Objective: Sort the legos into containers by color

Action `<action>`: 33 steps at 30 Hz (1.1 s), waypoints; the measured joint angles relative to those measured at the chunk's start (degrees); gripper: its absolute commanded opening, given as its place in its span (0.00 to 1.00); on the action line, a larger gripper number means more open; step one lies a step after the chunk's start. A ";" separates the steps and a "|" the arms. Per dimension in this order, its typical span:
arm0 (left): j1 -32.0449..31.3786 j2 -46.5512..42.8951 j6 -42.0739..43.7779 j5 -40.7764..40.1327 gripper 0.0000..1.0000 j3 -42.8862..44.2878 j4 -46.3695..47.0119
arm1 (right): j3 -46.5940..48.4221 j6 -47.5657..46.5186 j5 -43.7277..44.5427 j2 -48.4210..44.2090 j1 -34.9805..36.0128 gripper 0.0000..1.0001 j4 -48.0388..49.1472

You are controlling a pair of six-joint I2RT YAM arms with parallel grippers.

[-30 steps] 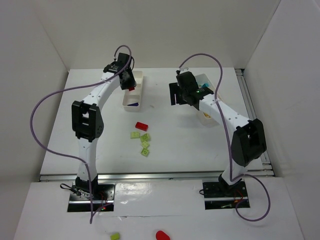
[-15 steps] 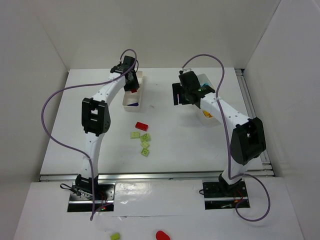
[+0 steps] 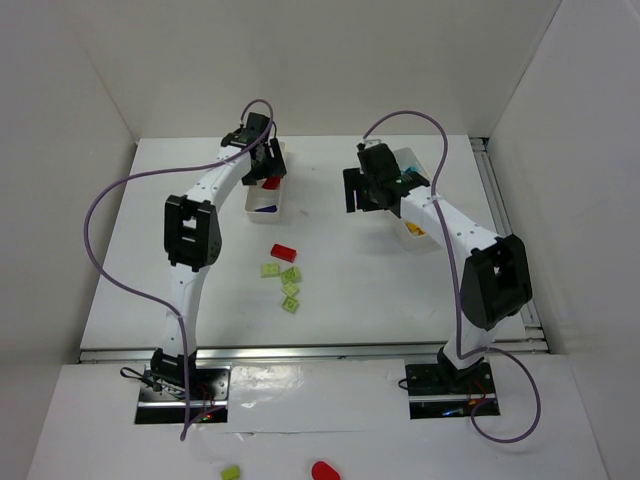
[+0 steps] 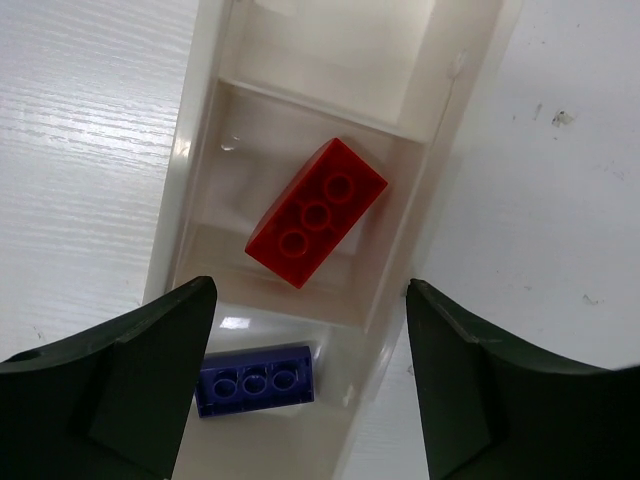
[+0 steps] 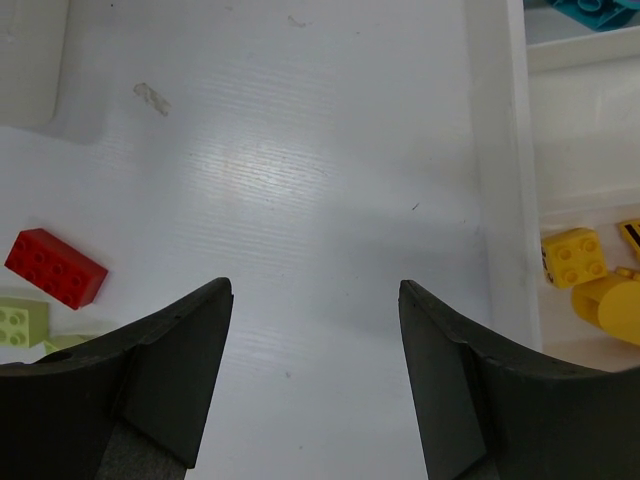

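Observation:
My left gripper [image 4: 310, 290] is open above the left white tray [image 4: 190, 150]. A red lego [image 4: 316, 212] lies loose in that tray's middle compartment, and a dark blue one [image 4: 255, 379] lies in the nearer compartment. From above, the left gripper [image 3: 265, 165] hangs over this tray [image 3: 283, 165]. My right gripper [image 5: 315, 288] is open and empty over bare table, just left of the right tray [image 5: 495, 150]. That tray holds yellow legos [image 5: 573, 256] and a cyan one [image 5: 590, 10]. On the table lie a red lego [image 3: 284, 252] and several light green ones [image 3: 290, 290].
The right tray [image 3: 432, 235] lies under the right arm near the table's right side. A green brick [image 3: 230, 472] and a red piece [image 3: 324, 470] lie off the table on the near ledge. White walls enclose the table on three sides.
My left gripper has opened and let go of the red lego, which now lies in the tray's middle compartment. The right arm has barely moved.

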 measured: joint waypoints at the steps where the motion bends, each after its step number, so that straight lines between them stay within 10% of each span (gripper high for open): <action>1: 0.00 -0.02 0.02 0.02 0.86 0.00 0.00 | 0.00 0.00 -0.15 0.00 0.00 0.75 0.02; 12: 0.48 -6.14 1.42 1.88 0.83 -2.10 0.96 | 0.00 0.02 -2.38 0.00 0.04 0.75 0.09; 23: -4.48 -31.50 3.02 2.95 0.83 -36.79 1.51 | -5.01 0.92 -3.89 -0.04 2.29 0.75 0.92; 26: -9.42 -33.35 3.72 3.26 1.00 -42.95 2.49 | -5.57 1.07 -3.85 -0.04 2.43 0.75 0.90; 33: -15.13 -33.51 9.03 4.22 1.00 -50.49 5.14 | -6.88 1.31 -2.80 -2.49 2.64 0.77 0.90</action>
